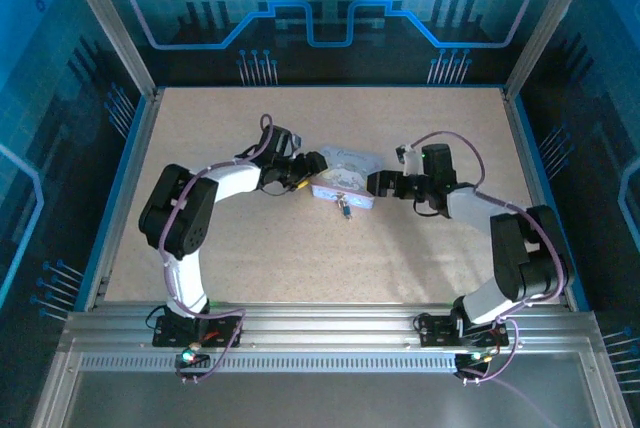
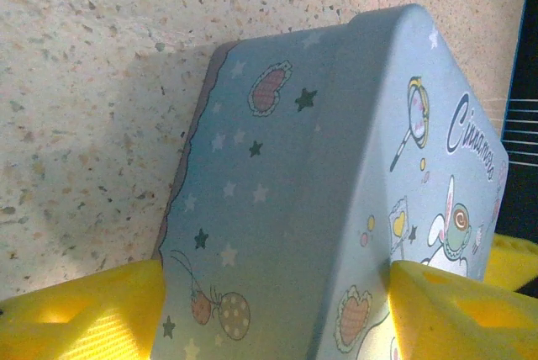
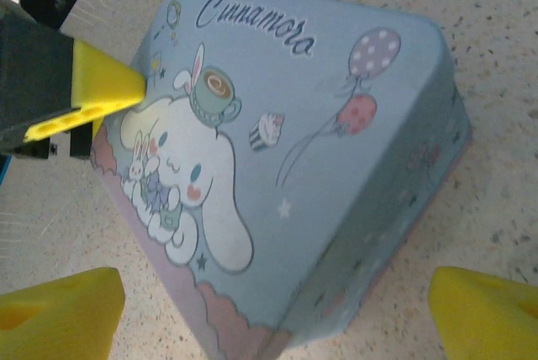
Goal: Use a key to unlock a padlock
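Yellow left fingers [image 2: 84, 318] are clamped on the Cinnamoroll tin box [image 2: 319, 192], one finger pressed to each side, so the tin sits pinned between them on the speckled worktop [image 1: 250, 268]. The right fingers [image 3: 59, 318] stand wide apart with the tin between them and bare worktop showing on both sides; they hold and touch nothing.

The padlock [image 1: 344, 206] is a small dark block with a brassy spot. From above it sits just outside the tin's near edge, between the two sets of fingers and slightly nearer the arm bases than either. Whether it hangs from the tin's clasp or merely lies against it I cannot tell, and the key is too small to make out.

The step in hand looks like the right arm's approach to the tin. To do it well, the left fingers should hold the tin firm so the lock cannot swing away. The right fingers should close in on the tin, stay wide until they are around its end, and line up with its sides rather than grab the lock body. A hurried close would likely knock the tin aside.
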### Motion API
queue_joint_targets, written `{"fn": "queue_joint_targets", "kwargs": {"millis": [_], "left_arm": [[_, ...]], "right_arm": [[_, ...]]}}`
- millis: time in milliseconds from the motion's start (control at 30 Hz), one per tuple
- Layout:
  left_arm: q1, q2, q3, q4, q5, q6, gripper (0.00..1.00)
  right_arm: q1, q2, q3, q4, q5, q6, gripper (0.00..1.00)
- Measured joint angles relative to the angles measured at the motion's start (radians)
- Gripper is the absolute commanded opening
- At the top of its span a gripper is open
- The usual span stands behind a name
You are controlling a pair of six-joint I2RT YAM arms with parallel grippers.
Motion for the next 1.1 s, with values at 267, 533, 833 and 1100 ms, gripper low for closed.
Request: {"fn": "queue_joint_targets", "kwargs": {"millis": [267, 533, 833, 1100], "left_arm": [[-0.002, -0.061, -0.073, 0.005, -0.012, -0.019, 0.7], [-0.002, -0.125, -0.145, 0.007, -0.037, -0.027, 0.7], [-0.022, -0.186, -0.208, -0.002, -0.055, -0.049, 0.71], [-0.027, -0.219, -0.25, 0.011, -0.062, -0.071, 0.72]], "right_arm": [[0.032, 0.146, 0.127, 0.015, -0.06, -0.007, 0.92], [0.051, 0.244, 0.22, 0.063, -0.102, -0.006, 0.92], [0.086, 0.341, 0.31, 0.122, -0.131, 0.005, 0.93], [0.09, 0.331, 0.319, 0.142, -0.097, -0.001, 0.94]]}}
